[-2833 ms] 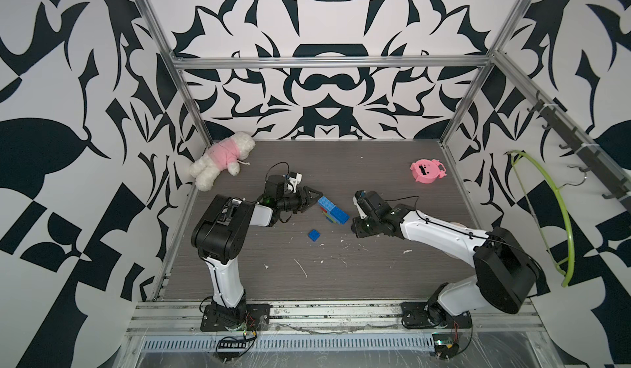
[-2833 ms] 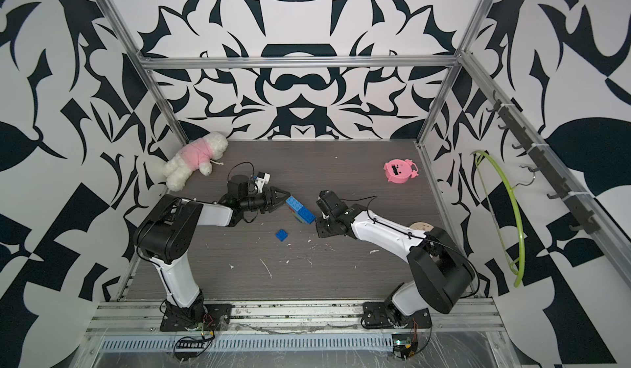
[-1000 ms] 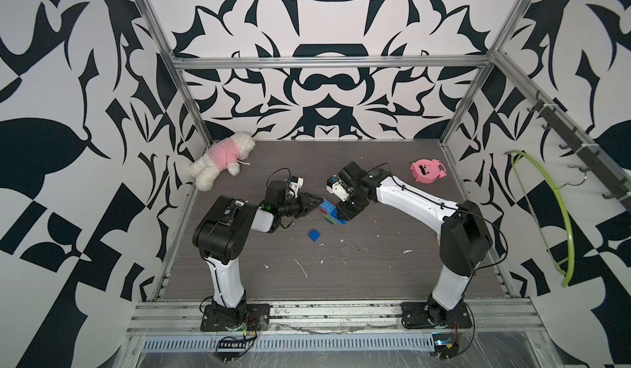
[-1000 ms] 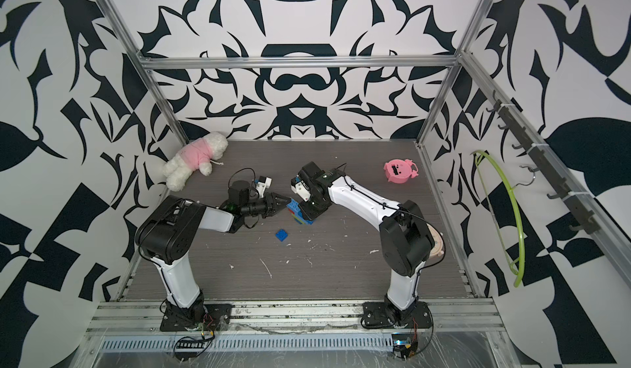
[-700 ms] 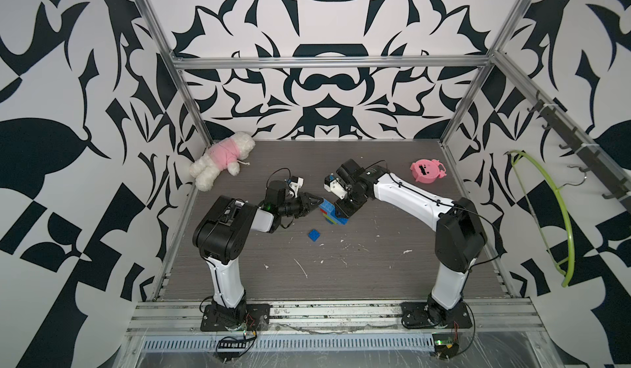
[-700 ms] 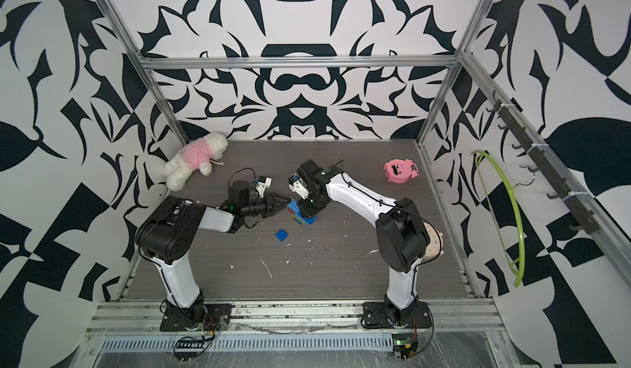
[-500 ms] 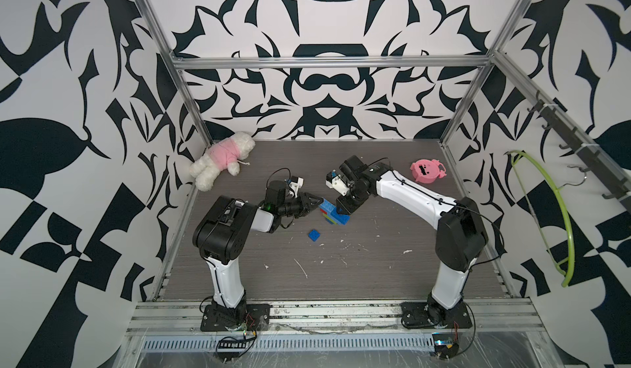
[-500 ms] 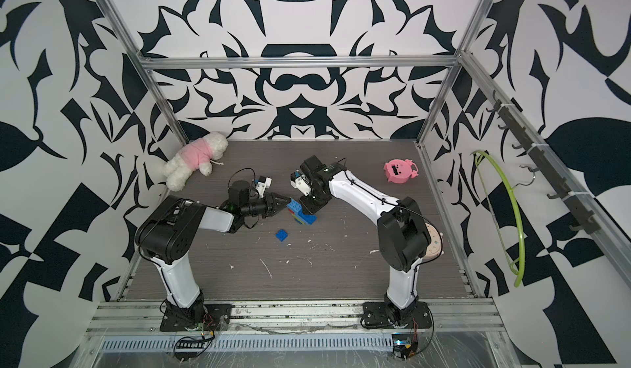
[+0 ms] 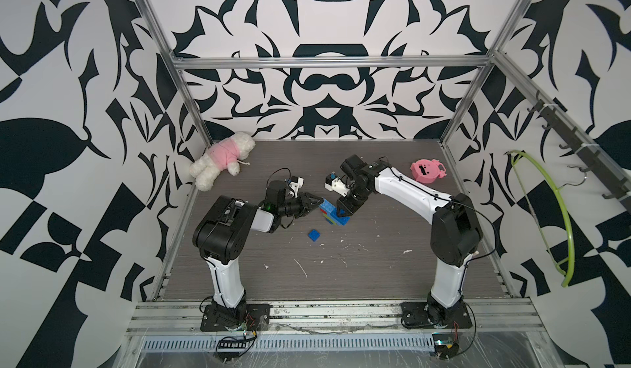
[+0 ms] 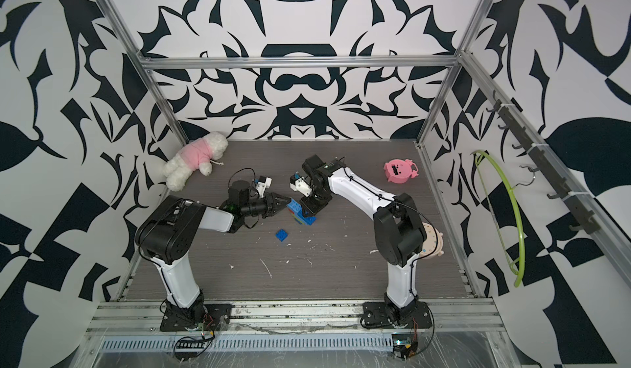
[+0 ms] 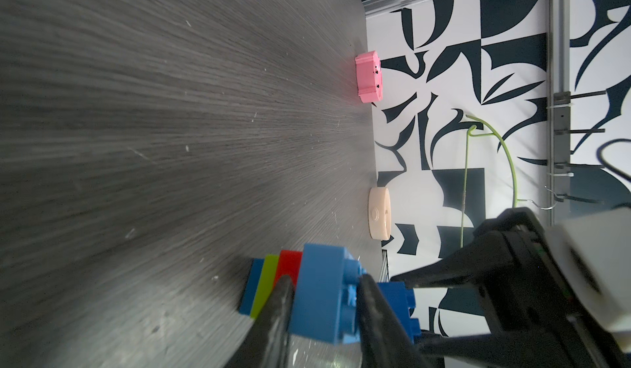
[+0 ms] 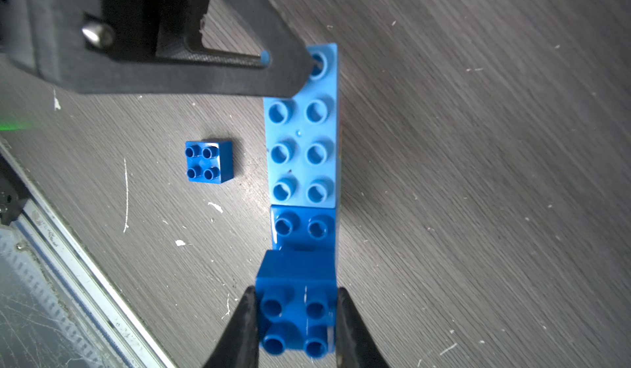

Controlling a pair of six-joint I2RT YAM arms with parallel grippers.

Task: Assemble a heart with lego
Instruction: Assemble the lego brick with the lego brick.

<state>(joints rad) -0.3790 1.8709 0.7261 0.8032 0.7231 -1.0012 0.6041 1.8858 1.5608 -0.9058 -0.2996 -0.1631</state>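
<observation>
By the heart (image 9: pixel 327 209): one loose blue brick (image 9: pixel 314 235) | left pincer (image 11: pixel 324 291): pinching heart's light blue end | right pincer (image 12: pixel 296 298): holding another blue brick over its dark blue end

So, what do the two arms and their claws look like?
The left arm and right arm have white links, black joints and thin black cables. The left claw and right claw are black and triangular, tapering to narrow tips.

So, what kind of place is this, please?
Probably a robot test cell: left arm and right arm bolted to a front rail, a metal frame with patterned walls, and lego bricks and a plush toy on the table.
</observation>
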